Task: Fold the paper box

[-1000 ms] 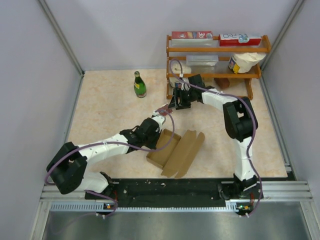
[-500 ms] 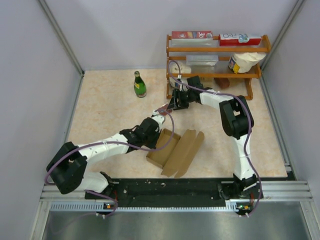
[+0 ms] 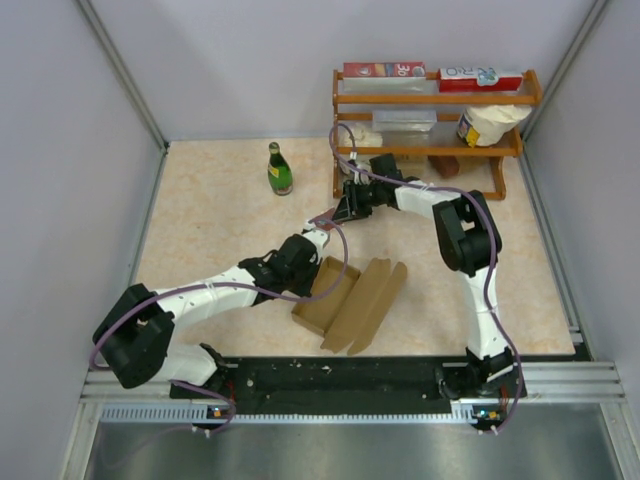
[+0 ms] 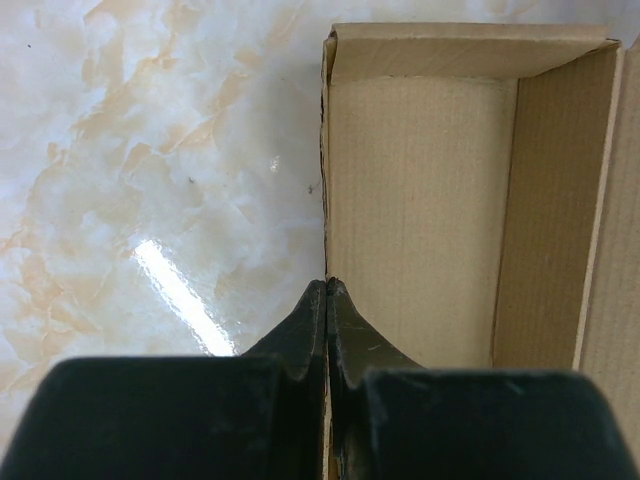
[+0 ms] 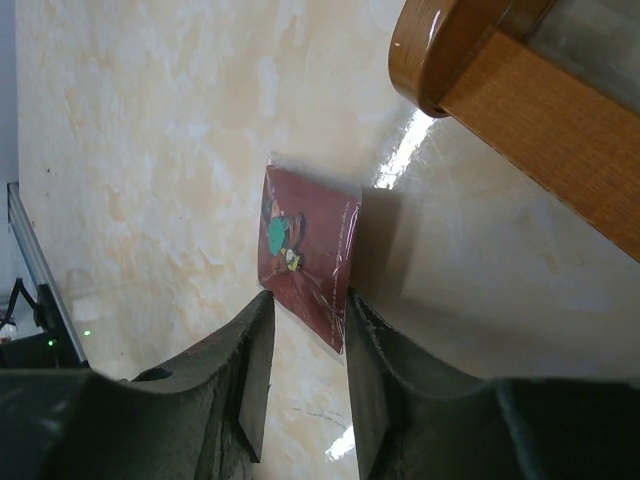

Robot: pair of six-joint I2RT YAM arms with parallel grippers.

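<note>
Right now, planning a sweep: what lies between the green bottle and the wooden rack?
Bare tabletop only, between bottle and rack, per the top view.

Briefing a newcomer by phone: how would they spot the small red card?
Find the wooden rack at the far right. Near its left foot, at the tips of the open right claw, lies a small flat card. It is dark red, with a green figure on it, unlike the brown box nearer the arms.
</note>
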